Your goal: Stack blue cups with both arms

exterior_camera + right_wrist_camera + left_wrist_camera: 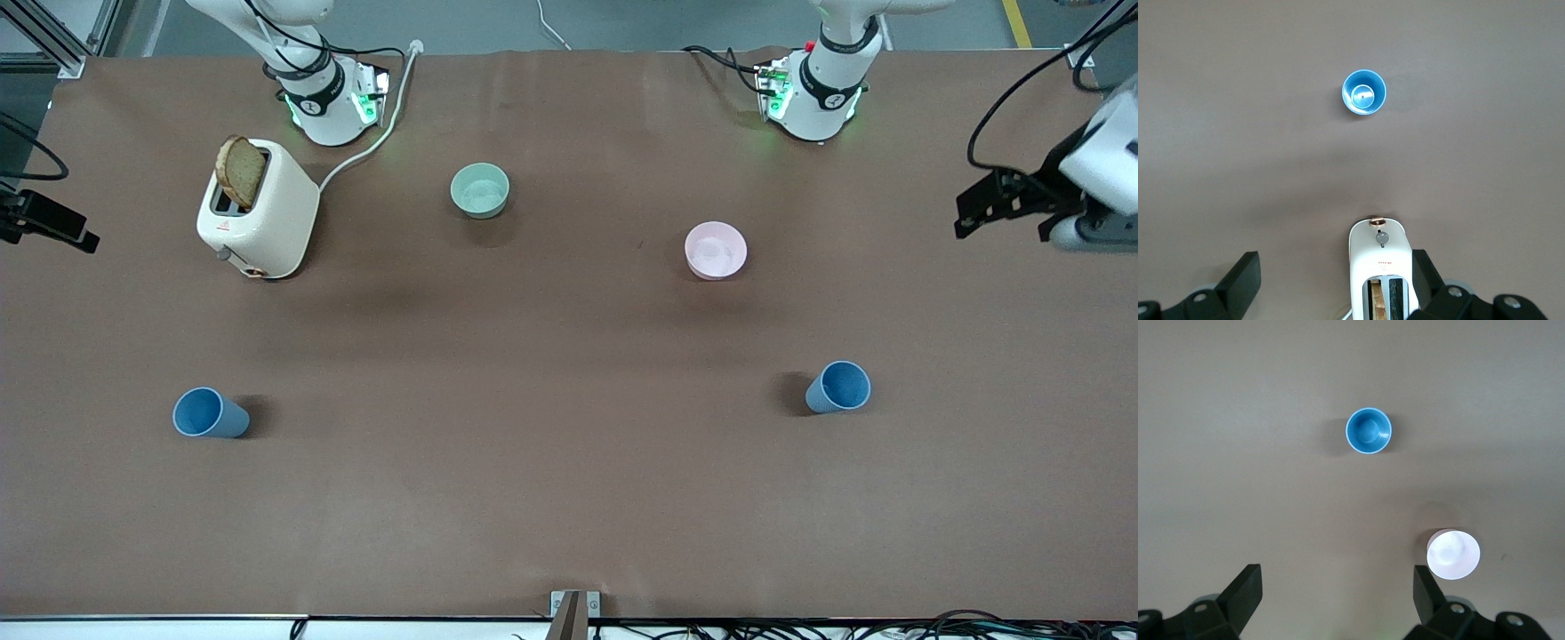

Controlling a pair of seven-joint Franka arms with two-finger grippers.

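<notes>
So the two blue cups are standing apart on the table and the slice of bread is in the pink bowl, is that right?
Not quite. The slice of bread is in the toaster, not the pink bowl; the front view shows it sticking out of a slot. The rest holds: one blue cup stands toward the right arm's end, the other blue cup toward the left arm's end.

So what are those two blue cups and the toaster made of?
Both blue cups look like plastic: uniform matte colour, thin rims, soft sheen. The toaster seems a cream plastic or painted-metal shell, smooth with a faint gloss; which one I cannot tell.
</notes>
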